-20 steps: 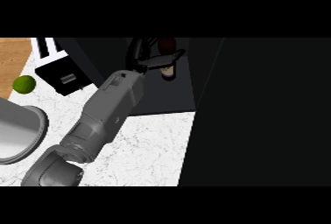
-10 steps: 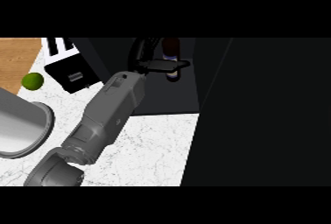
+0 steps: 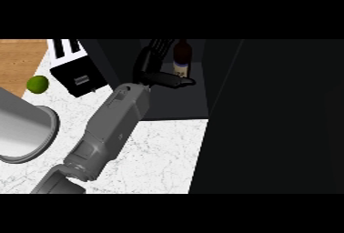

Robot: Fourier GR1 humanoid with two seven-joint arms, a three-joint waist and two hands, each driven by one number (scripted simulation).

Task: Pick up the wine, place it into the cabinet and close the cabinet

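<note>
Marbled white tabletop (image 3: 158,154) is running under your view, with a dark cabinet (image 3: 171,98) opening at the far side and its tall black door (image 3: 275,118) standing open on the right. You are seeing only one arm, and it is reaching up from the lower left into that opening; which arm it is cannot be told from here. Its robot hand (image 3: 156,73) is sitting just left of the wine (image 3: 181,57), fingers pointing deeper into the cabinet and thumb stretching out to the right beneath the bottle. It is merely beside the bottle, not gripping it. The wine is standing inside the cabinet, long axis upright. Judging from this, pulling back leftward and toward you comes next, then the door.
</note>
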